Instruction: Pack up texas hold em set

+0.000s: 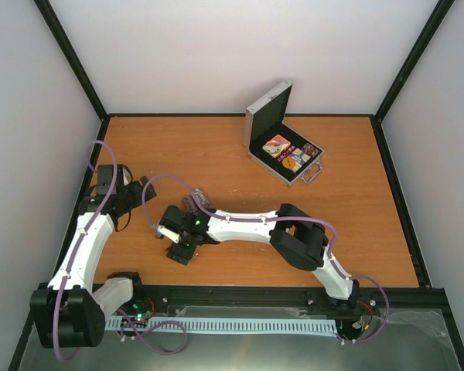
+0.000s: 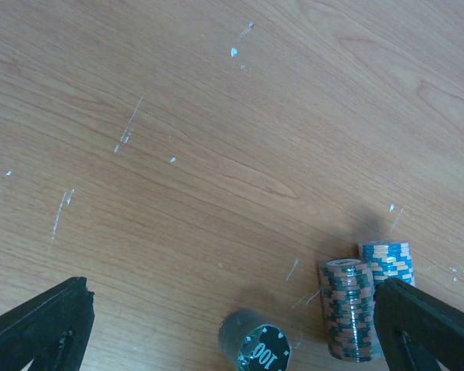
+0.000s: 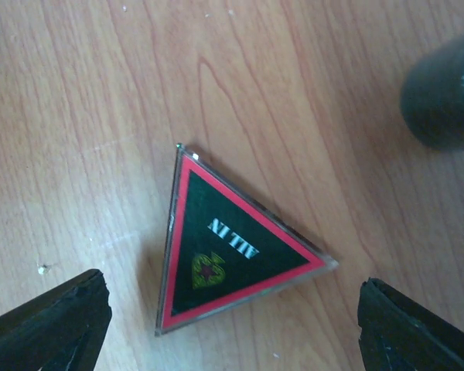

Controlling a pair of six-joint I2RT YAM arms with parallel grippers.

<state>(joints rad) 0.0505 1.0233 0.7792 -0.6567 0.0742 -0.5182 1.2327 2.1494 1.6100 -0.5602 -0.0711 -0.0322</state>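
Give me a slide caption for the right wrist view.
Open right gripper above the red-edged dark triangle lying flat on the wooden table, blurred dark cylinder at upper right.

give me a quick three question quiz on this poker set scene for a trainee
1. True or false: the case has its lid shut.
2. Which piece lies framed by the open right gripper? A) triangle B) dice C) card deck
3. How many chip stacks does the left wrist view show?
Key: 1 false; 2 A; 3 three: black stack, red stack, blue stack.
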